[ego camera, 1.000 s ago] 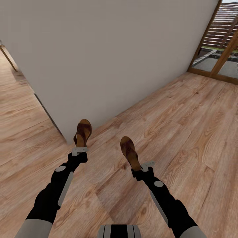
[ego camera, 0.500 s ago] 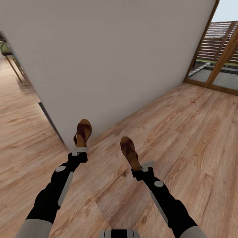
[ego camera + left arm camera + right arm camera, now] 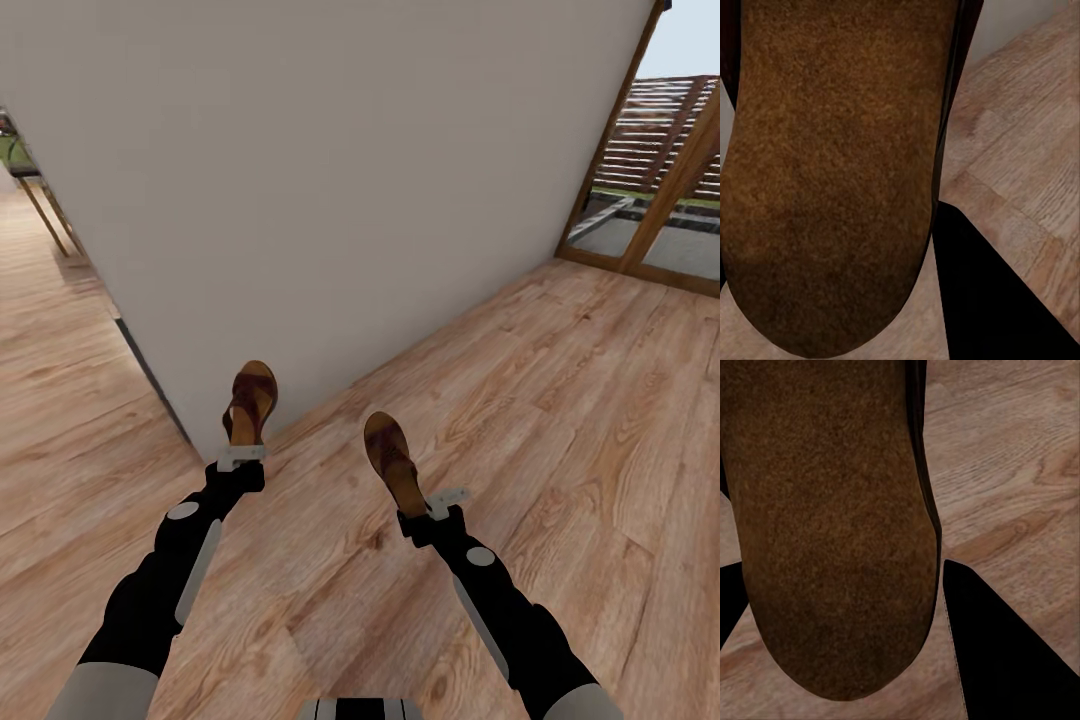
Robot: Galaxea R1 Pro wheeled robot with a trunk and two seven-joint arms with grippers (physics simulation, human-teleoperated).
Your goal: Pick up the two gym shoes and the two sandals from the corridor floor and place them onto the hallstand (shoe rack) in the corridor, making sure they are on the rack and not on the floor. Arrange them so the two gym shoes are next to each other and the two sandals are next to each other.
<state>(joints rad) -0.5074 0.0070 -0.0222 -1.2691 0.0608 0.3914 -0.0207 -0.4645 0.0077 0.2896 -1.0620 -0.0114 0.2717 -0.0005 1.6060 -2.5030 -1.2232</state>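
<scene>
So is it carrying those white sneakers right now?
No, each pincer, left and right, holds a brown sandal by its heel: the left sandal and the right sandal.

Both sandals' toes cut off in wrist views; jaws visible beside heels.

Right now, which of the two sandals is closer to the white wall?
The sandal in the left gripper: that left sandal has its toe by the wall's corner. The right sandal, in the right gripper, hangs over open floor.
</scene>
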